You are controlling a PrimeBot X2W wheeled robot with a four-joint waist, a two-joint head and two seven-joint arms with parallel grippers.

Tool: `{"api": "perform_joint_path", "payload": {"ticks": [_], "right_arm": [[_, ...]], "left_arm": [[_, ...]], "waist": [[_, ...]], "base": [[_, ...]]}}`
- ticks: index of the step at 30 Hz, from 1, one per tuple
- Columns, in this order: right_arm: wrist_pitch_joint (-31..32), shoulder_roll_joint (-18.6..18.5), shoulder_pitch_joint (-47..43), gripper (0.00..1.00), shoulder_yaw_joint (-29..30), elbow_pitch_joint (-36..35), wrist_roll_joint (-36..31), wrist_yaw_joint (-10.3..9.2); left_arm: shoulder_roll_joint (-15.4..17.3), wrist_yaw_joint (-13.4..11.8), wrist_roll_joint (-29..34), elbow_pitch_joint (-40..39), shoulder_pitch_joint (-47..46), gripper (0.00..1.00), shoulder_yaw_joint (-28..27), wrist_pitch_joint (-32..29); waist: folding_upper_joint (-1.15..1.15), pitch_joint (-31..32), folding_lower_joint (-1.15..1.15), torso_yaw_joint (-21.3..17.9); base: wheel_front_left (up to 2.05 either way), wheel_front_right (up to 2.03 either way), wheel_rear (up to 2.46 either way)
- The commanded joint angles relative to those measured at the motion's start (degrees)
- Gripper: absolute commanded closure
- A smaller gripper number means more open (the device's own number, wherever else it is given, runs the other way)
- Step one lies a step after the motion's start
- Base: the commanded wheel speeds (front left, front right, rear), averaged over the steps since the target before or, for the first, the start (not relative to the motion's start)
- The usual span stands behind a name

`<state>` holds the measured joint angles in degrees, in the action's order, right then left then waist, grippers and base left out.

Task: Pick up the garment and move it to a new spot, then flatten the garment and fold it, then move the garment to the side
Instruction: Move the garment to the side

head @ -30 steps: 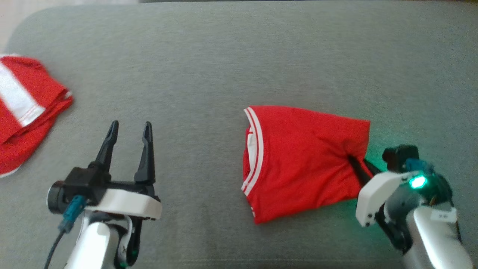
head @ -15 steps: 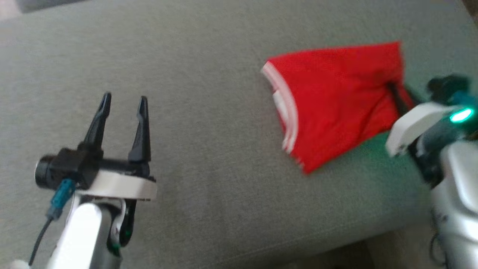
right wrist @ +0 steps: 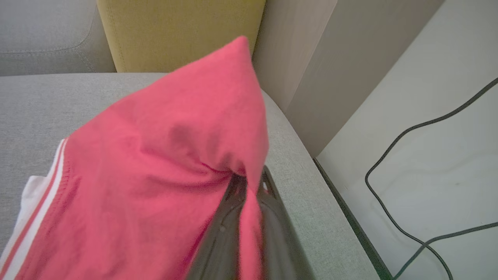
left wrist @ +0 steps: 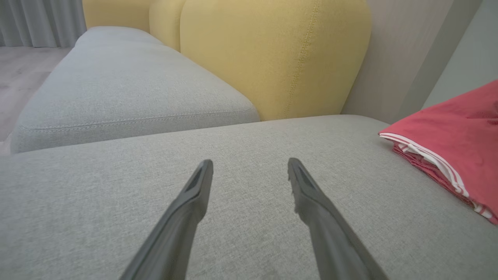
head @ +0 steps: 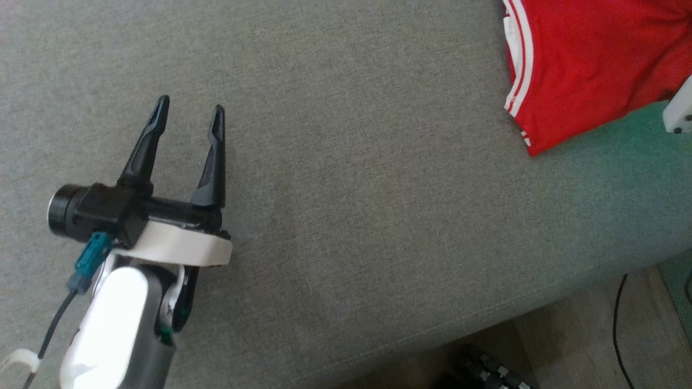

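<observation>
Item: red folded fabric garment with white stripe trim [head: 584,65], at the far right of the grey woven sofa seat [head: 346,189], close to its right edge.

Holder: my right gripper [right wrist: 252,177], clamped on the garment's right-hand edge, with cloth bunched at the pinch.

My left gripper [head: 190,105]: jaws spread, nothing in them, hovering over bare seat at left.

Progress, as I judge it: fold looks done; sideways move under way; set-down and release remain.

Orientation: striped hem faces left; long axis runs left to right, slightly skewed.

Left tool [head: 190,104]: black fingers [head: 144,146], white collar [head: 184,251], teal cable plug [head: 89,265]
</observation>
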<state>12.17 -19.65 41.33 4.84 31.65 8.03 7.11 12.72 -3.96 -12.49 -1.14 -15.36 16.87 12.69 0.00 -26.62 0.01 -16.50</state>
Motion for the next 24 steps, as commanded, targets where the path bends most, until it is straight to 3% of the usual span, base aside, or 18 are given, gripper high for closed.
{"api": "perform_joint_path", "payload": {"ticks": [1,15,16,17,18,24], "right_arm": [[0.03,-1.52,1.33,1.00,0.12,-1.35,-0.64,0.37],[-0.15,-1.90,7.29,1.00,3.13,5.84,-5.59,0.37],[0.00,-1.90,7.79,0.91,3.82,6.73,-6.10,0.37],[0.17,-1.74,8.22,0.55,4.63,7.63,-6.43,0.37],[0.39,-1.62,8.58,0.02,5.46,8.49,-6.89,0.37],[-0.34,-0.32,9.58,0.00,7.89,11.43,-9.72,0.37]], "left_arm": [[1.29,0.33,0.61,-1.55,-2.21,0.00,-1.21,-0.01],[0.93,1.12,0.38,-0.19,-6.04,0.00,-0.53,1.04],[0.94,1.12,0.32,-0.05,-6.16,0.00,-0.58,1.13],[0.92,1.11,0.28,0.09,-6.29,0.00,-0.61,1.21],[0.87,1.06,0.25,0.20,-6.39,0.00,-0.64,1.29],[0.82,0.90,-0.25,1.27,-6.18,0.00,-1.16,1.74]], "waist": [[0.00,-0.81,-0.01,0.16],[0.00,-5.09,-0.01,2.87],[0.00,-5.30,-0.01,3.09],[0.00,-5.45,-0.01,3.32],[0.00,-5.54,-0.01,3.50],[0.00,-4.48,-0.01,3.71]], "base": [[0.00,0.00,0.00],[0.00,0.00,0.00],[0.00,0.00,0.00],[0.00,0.00,0.00],[0.00,0.00,0.00],[0.00,0.00,0.00]]}}
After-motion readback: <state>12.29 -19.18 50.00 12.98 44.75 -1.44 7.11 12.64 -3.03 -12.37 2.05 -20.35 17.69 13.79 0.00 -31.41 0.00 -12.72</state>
